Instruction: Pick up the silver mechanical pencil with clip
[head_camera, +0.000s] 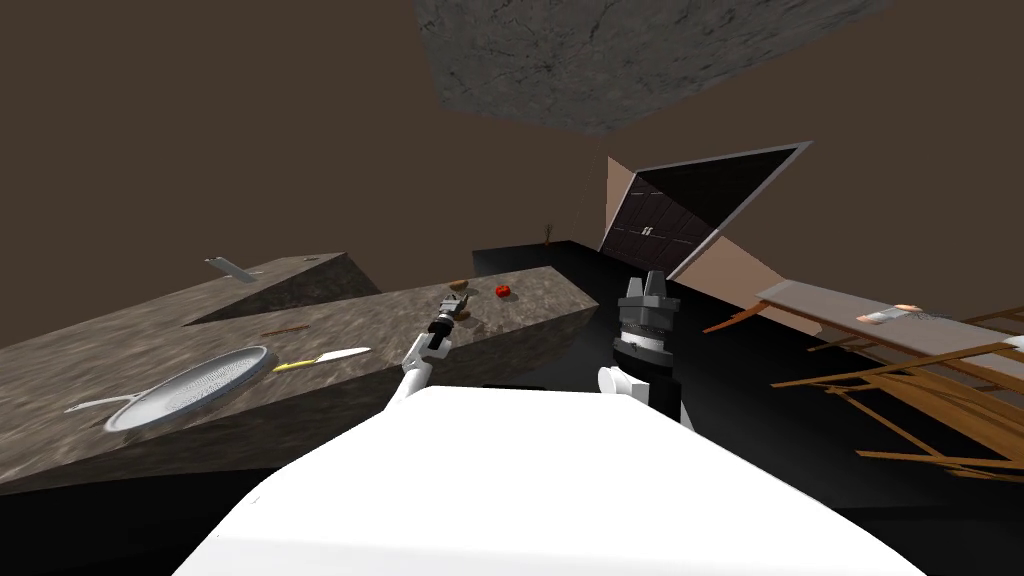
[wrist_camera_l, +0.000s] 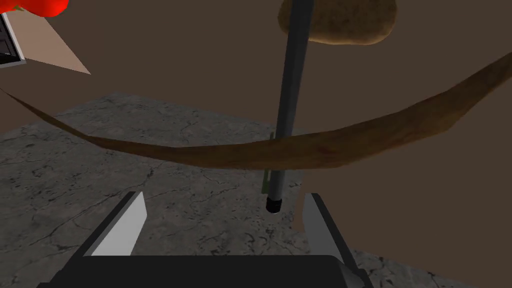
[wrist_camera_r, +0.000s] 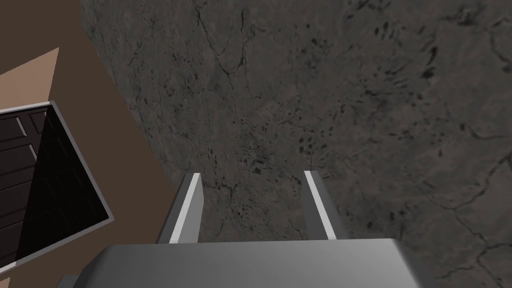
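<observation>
With your left gripper (wrist_camera_l: 223, 196) spread open and the pencil (wrist_camera_l: 289, 100) on the counter (wrist_camera_l: 100, 165) reaching toward one o'clock, its end between the fingers, you needed to centre it, lower, then close.

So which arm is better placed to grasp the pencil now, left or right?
Left. The left claw is open at the counter, and the end of the grey pencil is between its fingers. The right claw, also open, is held up beside the counter, away from the pencil.
</observation>
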